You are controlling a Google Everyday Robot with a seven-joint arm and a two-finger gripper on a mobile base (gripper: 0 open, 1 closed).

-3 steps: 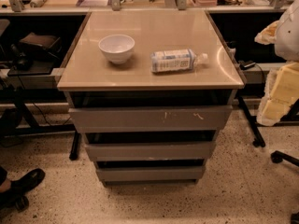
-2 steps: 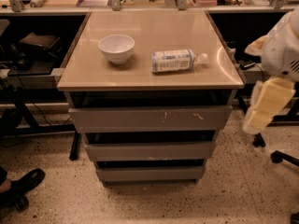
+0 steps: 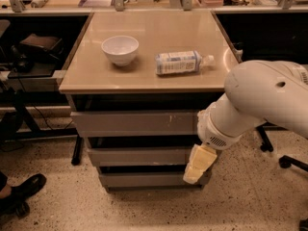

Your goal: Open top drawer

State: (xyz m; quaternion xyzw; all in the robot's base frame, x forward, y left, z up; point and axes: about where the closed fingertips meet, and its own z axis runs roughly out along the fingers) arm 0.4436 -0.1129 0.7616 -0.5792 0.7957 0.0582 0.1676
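Below top drawer (image 3: 130, 123) right end: fingers (image 3: 190, 176) hang open, pointing down.

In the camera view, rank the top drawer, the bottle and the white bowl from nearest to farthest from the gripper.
The gripper hangs low, in front of the lower drawers at their right end.
1. Top drawer, just above it and to the left.
2. Bottle, lying on the tabletop, right of centre.
3. White bowl, on the tabletop farther left.
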